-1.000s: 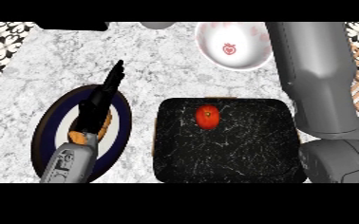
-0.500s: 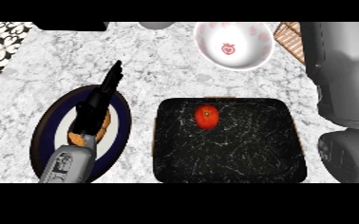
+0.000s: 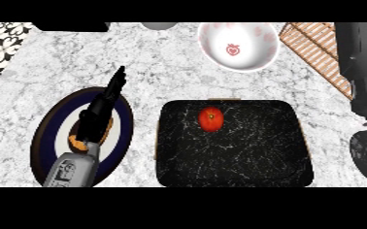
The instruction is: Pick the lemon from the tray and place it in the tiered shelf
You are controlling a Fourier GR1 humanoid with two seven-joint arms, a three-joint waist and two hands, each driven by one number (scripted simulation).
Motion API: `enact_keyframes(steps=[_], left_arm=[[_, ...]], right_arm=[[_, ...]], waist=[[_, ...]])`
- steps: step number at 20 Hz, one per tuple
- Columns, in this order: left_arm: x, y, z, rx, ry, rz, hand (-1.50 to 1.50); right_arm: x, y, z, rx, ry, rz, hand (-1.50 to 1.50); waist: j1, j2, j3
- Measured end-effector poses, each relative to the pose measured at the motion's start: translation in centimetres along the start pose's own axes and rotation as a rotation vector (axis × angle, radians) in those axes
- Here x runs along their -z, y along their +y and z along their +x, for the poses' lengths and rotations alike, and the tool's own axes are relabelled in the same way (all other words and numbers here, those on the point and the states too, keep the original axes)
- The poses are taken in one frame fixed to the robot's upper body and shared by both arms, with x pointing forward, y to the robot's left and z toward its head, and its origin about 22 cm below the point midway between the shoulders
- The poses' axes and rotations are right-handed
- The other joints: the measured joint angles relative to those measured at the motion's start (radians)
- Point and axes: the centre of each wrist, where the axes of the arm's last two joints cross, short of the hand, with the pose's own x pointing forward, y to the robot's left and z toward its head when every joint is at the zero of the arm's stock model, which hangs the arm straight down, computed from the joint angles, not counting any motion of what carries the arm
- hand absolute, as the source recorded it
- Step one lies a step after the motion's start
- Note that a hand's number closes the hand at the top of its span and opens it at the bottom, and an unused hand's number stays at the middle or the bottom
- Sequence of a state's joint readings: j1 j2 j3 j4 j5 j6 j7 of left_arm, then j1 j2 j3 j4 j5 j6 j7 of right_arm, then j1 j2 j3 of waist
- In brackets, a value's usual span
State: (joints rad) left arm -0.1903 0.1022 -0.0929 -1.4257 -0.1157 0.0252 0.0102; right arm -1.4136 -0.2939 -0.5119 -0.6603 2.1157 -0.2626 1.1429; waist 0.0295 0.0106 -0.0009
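Note:
A small round red fruit, looking more like a tomato than a lemon, lies in the far part of the black marbled tray at centre right. The wooden slatted shelf shows at the far right. My left hand rests over a plate at the left, fingers straight and pointing away, holding nothing. Of my right arm only a dark stretch shows along the right edge, beside the shelf and well clear of the fruit; whether that includes the hand is unclear.
A dark blue plate with a white centre and an orange-brown item lies under my left forearm. A white bowl with a strawberry mark stands behind the tray. Bare marble counter lies between them.
My right arm has swung out toward the right edge, uncovering the wooden shelf. The left hand, the fruit and the tray have stayed put.

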Motion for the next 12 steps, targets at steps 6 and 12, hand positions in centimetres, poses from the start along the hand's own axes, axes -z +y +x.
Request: enact_keyframes(steps=[6,12], left_arm=[[-0.2,0.1,0.1,-0.004,0.001,0.002,0.00],[0.4,0.0,0.5,0.000,-0.002,0.006,0.00]], right_arm=[[1.6,3.0,-2.1,-0.087,-0.037,-0.020,1.50],[2.9,4.7,-4.0,-0.036,-0.027,-0.045,1.50]], waist=[[0.001,0.001,0.001],[0.001,0.003,0.002]])
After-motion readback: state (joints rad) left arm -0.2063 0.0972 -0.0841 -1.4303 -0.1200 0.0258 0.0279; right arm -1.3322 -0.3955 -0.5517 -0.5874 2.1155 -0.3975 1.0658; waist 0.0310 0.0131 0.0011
